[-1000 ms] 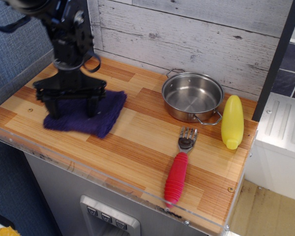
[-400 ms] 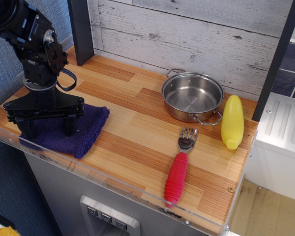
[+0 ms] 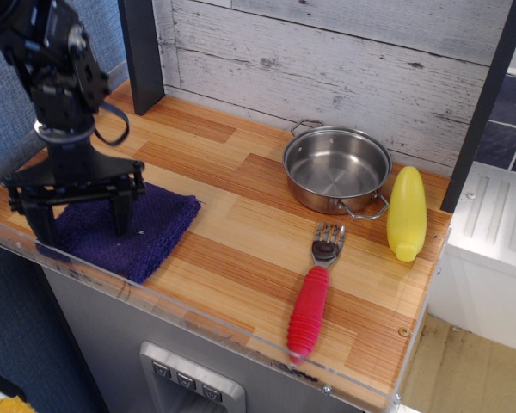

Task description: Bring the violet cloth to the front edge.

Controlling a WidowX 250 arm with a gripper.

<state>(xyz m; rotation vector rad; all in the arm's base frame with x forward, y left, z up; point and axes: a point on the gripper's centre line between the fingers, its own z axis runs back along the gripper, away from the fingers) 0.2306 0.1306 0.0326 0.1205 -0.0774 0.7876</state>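
I have the hand (image 3: 79,222) over the violet cloth (image 3: 129,231), its two black fingers (image 3: 120,211) spread wide and holding nothing. From this view I cannot tell whether the tips rest on the terry or hang just above it.

Taking the steel pot (image 3: 336,169) as my landmark, the cloth lies well to the pot's left and nearer the camera, flat on the tabletop (image 3: 241,232). Its near border sits right against the front edge (image 3: 198,314), where the clear acrylic strip runs along the wood. I judge the task close to done, or done: the cloth has little or no room left to travel forward.

The relation that matters for my next move is this one: the cloth lies directly under the hand and extends from it toward the pot. The line between the fingers runs roughly along the front edge, across the cloth's left half. The cloth is close to square, so it has no long axis to speak of. If I still need it closer, a short drag toward the camera would do; otherwise I would lift straight up, taking care the fuzzy pile does not snag a fingertip and pull the cloth back.

The red-handled fork (image 3: 313,297) and the yellow bottle (image 3: 408,213), both by the pot, stay clear.
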